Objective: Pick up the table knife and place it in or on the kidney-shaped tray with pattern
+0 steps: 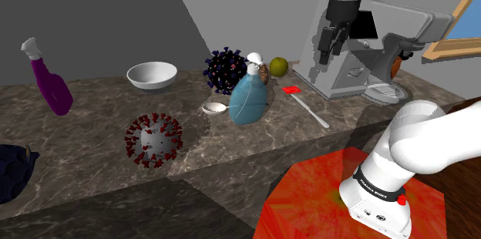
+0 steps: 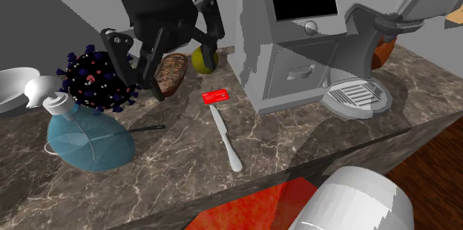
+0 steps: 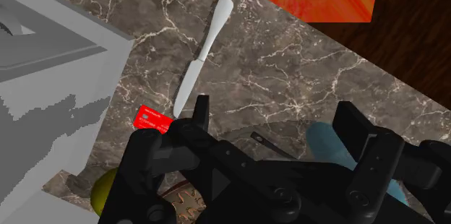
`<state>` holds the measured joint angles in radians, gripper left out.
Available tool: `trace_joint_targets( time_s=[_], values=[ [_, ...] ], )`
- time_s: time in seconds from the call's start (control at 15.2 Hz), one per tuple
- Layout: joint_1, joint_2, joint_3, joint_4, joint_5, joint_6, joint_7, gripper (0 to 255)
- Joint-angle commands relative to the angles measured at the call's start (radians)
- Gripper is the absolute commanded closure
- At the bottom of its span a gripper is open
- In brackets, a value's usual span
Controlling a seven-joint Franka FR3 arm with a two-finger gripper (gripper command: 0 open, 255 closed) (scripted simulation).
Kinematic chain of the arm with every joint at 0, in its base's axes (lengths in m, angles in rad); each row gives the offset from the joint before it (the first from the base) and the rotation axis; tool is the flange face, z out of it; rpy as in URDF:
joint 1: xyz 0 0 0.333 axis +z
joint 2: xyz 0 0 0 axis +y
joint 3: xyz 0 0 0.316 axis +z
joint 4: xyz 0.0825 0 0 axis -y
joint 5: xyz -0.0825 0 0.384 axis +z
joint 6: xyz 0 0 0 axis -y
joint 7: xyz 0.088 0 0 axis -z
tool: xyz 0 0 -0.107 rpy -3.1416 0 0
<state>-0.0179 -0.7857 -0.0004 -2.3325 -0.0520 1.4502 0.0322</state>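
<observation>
The table knife (image 1: pixel 311 112) is pale and silvery and lies flat on the dark marble counter (image 1: pixel 92 160), in front of the grey machine. Its blade tip touches a small red card (image 1: pixel 290 89). In the second exterior view the knife (image 2: pixel 225 138) lies with its handle toward the counter's front edge. The patterned brown kidney-shaped tray (image 2: pixel 171 73) sits behind the blue bottle, next to a yellow-green fruit. My gripper (image 1: pixel 327 51) hangs open high above the counter, holding nothing. In the wrist view the gripper (image 3: pixel 275 125) stands above the knife (image 3: pixel 203 50) and the red card (image 3: pixel 151 119).
A grey coffee machine (image 1: pixel 374 48) stands close beside the knife. A blue bottle (image 1: pixel 250 100), a dark spiky ball (image 1: pixel 225 69), a red-spiked grey ball (image 1: pixel 154 139), a white bowl (image 1: pixel 152 75), a purple spray bottle (image 1: pixel 50 85) and a spoon (image 1: pixel 215 108) share the counter. The red stand (image 1: pixel 324 199) is below.
</observation>
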Motion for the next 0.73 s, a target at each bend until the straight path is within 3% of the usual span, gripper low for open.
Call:
trace_joint_targets(
  time_s=[0.0, 0.66],
  values=[
    [0.0, 0.0, 0.0, 0.0, 0.0, 0.0, 0.0, 0],
    [-0.104, 0.018, -0.096, -0.295, -0.03, 0.369, 0.075, 0]
  ],
)
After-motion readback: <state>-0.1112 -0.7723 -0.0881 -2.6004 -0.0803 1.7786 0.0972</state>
